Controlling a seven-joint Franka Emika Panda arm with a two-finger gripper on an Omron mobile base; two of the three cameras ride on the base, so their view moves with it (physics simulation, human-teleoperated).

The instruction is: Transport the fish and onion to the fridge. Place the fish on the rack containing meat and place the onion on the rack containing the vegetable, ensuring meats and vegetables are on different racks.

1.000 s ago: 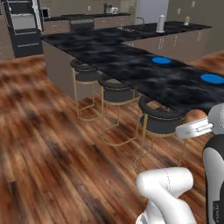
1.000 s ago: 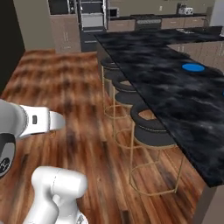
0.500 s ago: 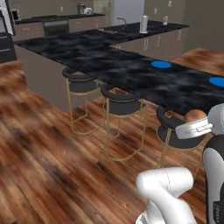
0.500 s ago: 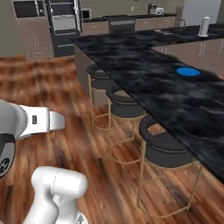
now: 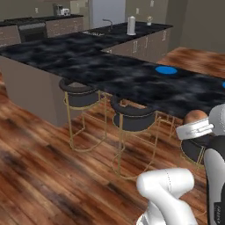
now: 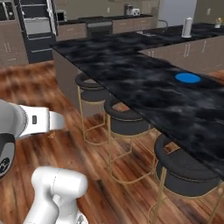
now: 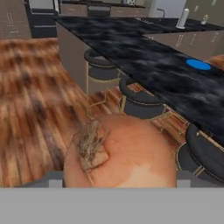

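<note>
**Onion carried in the claw beside the island worktop**

While the arm is folded close to the base, the onion point(image 7: 120, 151) fills the lower middle of the hand view, an orange-brown bulb with a dry, fibrous root tuft turned toward the camera. It sits directly between the spots where the fingertips rise, so the claw point(image 7: 118, 183) is closed on it, although the fingertips themselves are hidden behind the bulb. In the left base view the same onion point(image 5: 196, 117) shows as a rounded brown top just above the white wrist at the right edge.

A long black marbled worktop point(image 6: 144, 83) runs diagonally across the scene. A round blue plate point(image 6: 187, 78) lies on its surface, and a white upright cylinder point(image 6: 187, 27) stands on the far counter section. Three dark-seated stools point(image 6: 126, 121) with thin gold legs are tucked under the worktop's near edge. The floor point(image 5: 44, 167) is reddish-brown wood planking. At the far left of the right base view, a dark built-in oven point(image 6: 37, 26) stands against the back wall.
</note>
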